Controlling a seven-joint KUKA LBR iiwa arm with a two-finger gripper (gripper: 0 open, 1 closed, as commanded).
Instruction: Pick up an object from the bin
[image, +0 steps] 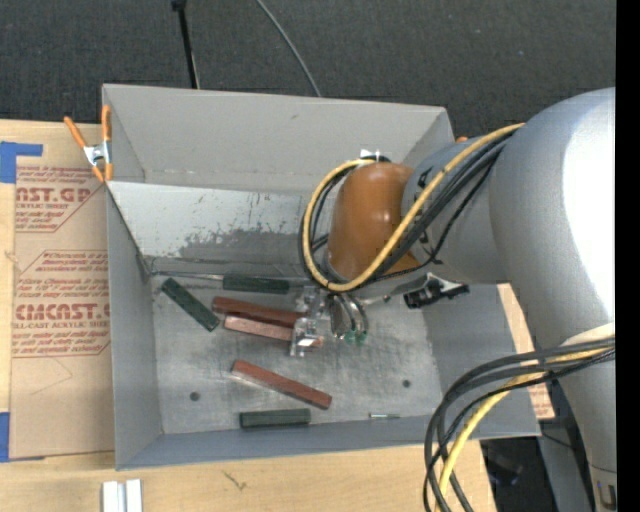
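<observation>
My gripper (308, 338) hangs low in the middle of the bin, its metal fingertips at the right end of two reddish-brown bars. The upper brown bar (252, 308) and the lighter pinkish bar (255, 326) lie side by side just left of the fingertips. Whether a bar sits between the fingers cannot be made out. Another reddish-brown bar (281, 384) lies tilted on the floor below the gripper.
A dark green bar (189, 303) lies tilted at the left, another dark green bar (255, 284) rests along the back wall, and a third dark bar (274, 419) lies at the front wall. The arm with its orange cover fills the bin's right side.
</observation>
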